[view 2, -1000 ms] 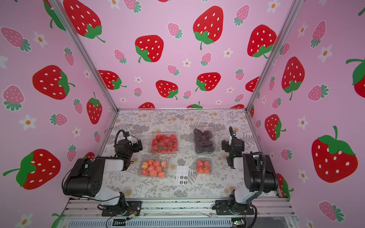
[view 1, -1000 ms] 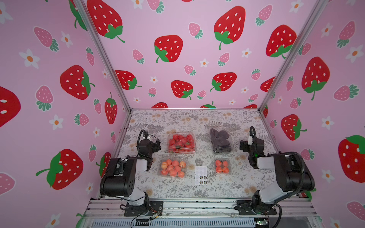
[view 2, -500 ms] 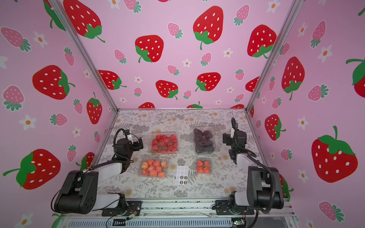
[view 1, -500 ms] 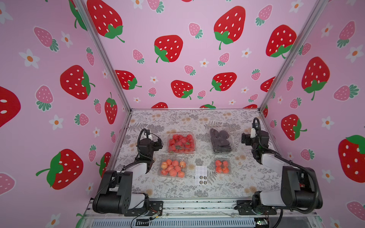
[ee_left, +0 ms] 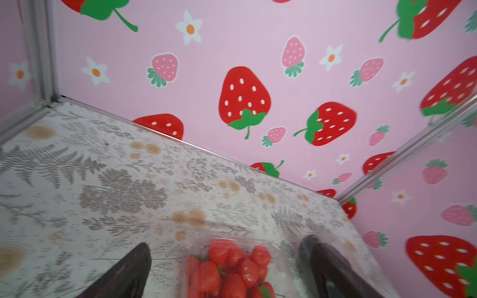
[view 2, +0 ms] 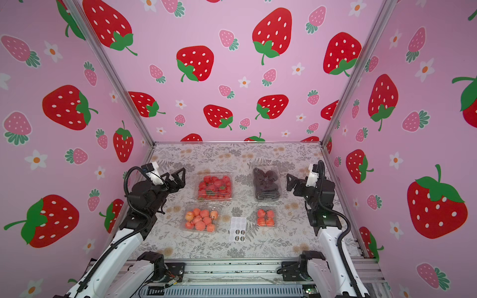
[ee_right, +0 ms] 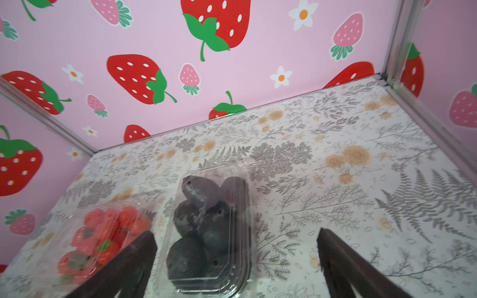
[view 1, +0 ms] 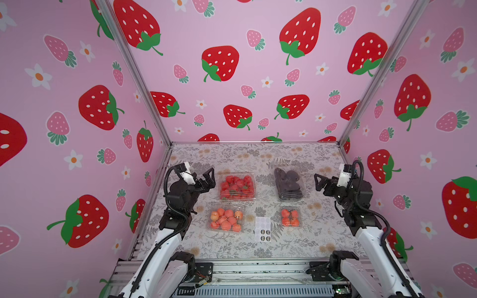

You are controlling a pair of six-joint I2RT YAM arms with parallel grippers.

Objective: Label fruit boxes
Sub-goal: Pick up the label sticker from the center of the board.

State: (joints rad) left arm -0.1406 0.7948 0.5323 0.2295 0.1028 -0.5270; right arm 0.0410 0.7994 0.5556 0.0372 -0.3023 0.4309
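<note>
Clear-plastic fruit boxes [view 1: 237, 186] look light, crushable and slick, best gripped by their rims, with left pincer [view 1: 211, 178] at nine o'clock and right pincer [view 1: 316, 182] at three both gaping, empty.

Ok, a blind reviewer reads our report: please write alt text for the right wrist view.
A clear box of dark purple fruits lies on the floral table, framed by the open right gripper, which holds nothing. A box of strawberries sits beside it, with pink strawberry-print walls behind.

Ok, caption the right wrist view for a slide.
Open right gripper facing a clear box of dark fruit, strawberry box beside it.
</note>
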